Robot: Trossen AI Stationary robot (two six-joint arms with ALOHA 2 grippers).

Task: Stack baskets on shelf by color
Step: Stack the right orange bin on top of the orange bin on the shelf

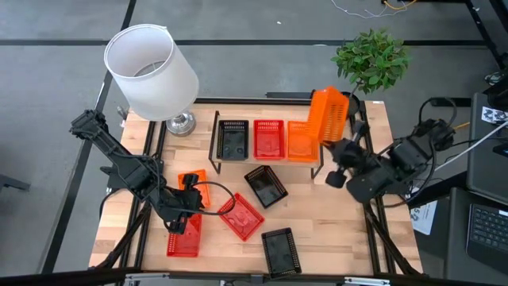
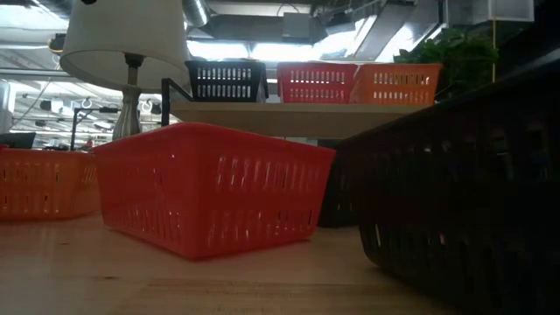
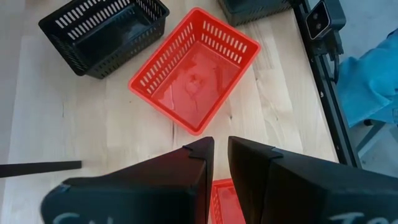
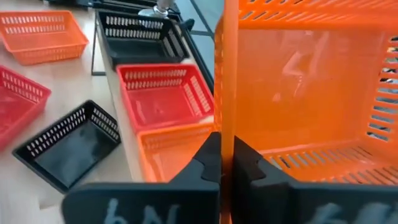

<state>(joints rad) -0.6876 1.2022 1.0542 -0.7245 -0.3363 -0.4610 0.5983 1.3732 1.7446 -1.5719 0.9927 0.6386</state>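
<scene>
Baskets lie scattered across the light-wood worktop [image 1: 317,230], and the left arm's pincer [image 1: 184,216] hangs at the left front over a red perforated plastic basket [image 1: 183,238], its fingers drawn nearly together with nothing between them. An orange mesh basket [image 1: 190,179] sits just behind it. In the left wrist view a second red mesh basket [image 3: 194,68] lies skewed ahead of that pincer, near but apart.

Further right, the low wooden shelf on black wire legs [image 1: 218,131] carries a black basket [image 1: 233,139], a red basket [image 1: 268,138] and an orange basket [image 1: 300,141] side by side. Two more black mesh baskets rest on the worktop, one [image 1: 265,185] just in front of the shelf and one [image 1: 281,250] at the front edge.

The right arm's pincer [image 1: 340,144] is clamped on one wall of another orange perforated basket [image 1: 329,114], holding it tipped on edge above the shelf's right end. The shelved orange basket lies directly below and slightly left of it, so the right arm is plainly the one placed for this stack; levelling the held basket and matching its long axis to the one beneath looks like the deciding adjustment.
</scene>
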